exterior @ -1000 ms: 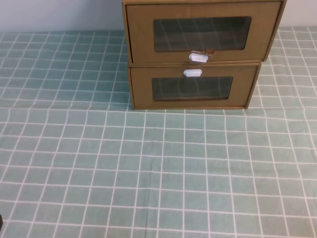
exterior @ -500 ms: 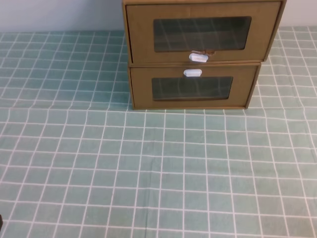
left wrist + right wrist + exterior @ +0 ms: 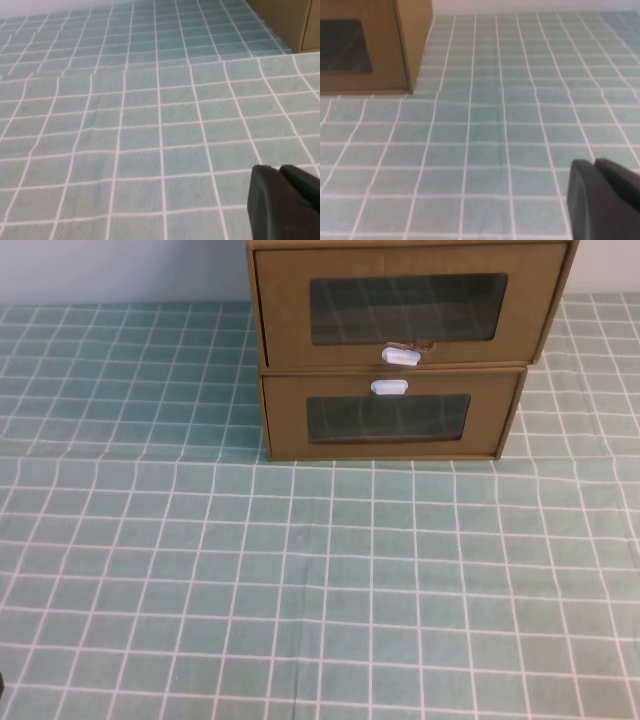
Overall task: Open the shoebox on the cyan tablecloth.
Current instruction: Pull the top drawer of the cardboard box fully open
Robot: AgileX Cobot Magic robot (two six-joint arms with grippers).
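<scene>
Stacked at the far edge of the teal-cyan grid-lined tablecloth [image 3: 300, 580] — brown cardboard drawer-style shoebox [image 3: 400, 300] atop a similar box [image 3: 390, 415], drawer closed; right end effector [image 3: 602, 200] pressed together, left end effector [image 3: 282, 202] impossible to judge.

Plain pale grey-white wall [image 3: 120, 270] runs along the back edge in the exterior high view, also a pale strip at the top of both wrist views, unmarked, even soft light, no hard shadows, no windows, floor or furniture in sight.
</scene>
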